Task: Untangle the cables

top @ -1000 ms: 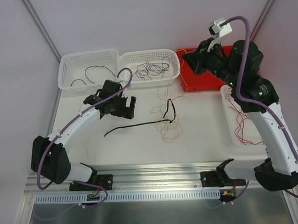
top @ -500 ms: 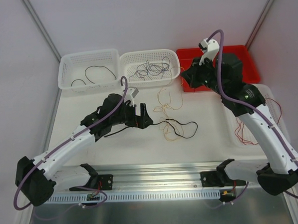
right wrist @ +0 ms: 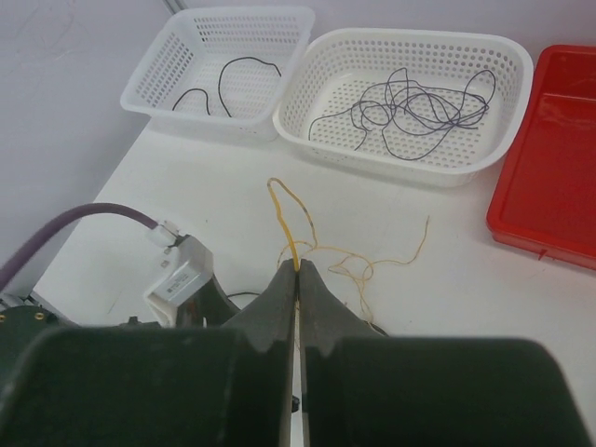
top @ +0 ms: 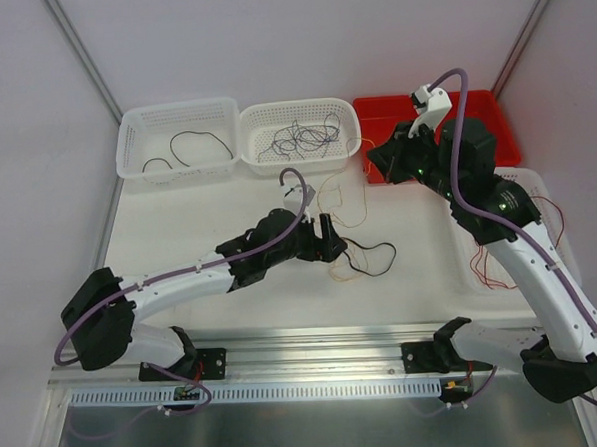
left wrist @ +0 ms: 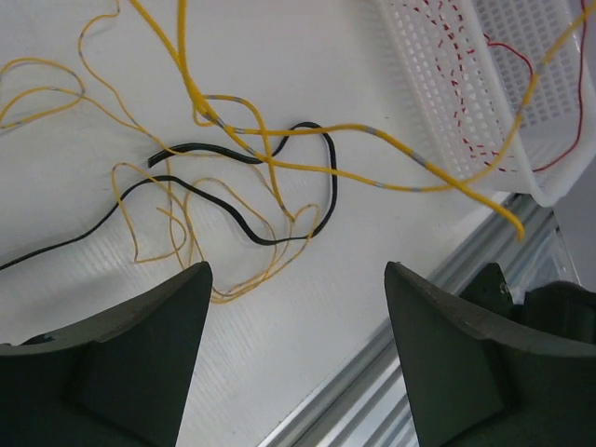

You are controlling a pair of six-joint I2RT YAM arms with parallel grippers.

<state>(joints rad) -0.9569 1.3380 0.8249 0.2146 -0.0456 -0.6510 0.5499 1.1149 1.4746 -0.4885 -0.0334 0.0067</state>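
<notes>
A thin yellow cable (top: pixel 340 209) and a black cable (top: pixel 376 251) lie tangled on the white table's middle. My right gripper (top: pixel 384 165) is above the tangle, shut on one end of the yellow cable (right wrist: pixel 296 244), which rises from the table to its fingertips (right wrist: pixel 298 268). My left gripper (top: pixel 330 244) is low over the table at the left edge of the tangle, open and empty. In the left wrist view the black cable (left wrist: pixel 331 177) loops through the yellow cable (left wrist: pixel 279 135) just ahead of the wide-open jaws (left wrist: pixel 296 270).
A white basket (top: pixel 177 106) with one black cable stands at the back left. A second white basket (top: pixel 297 105) holds several dark cables. A red tray (top: pixel 502 123) is at the back right. A white basket (top: pixel 468 275) with red cables is on the right. An aluminium rail runs along the front.
My left arm has stretched right to the tangle, and the black cable has shifted right with it. My right gripper has come down and forward, still holding the yellow cable.
</notes>
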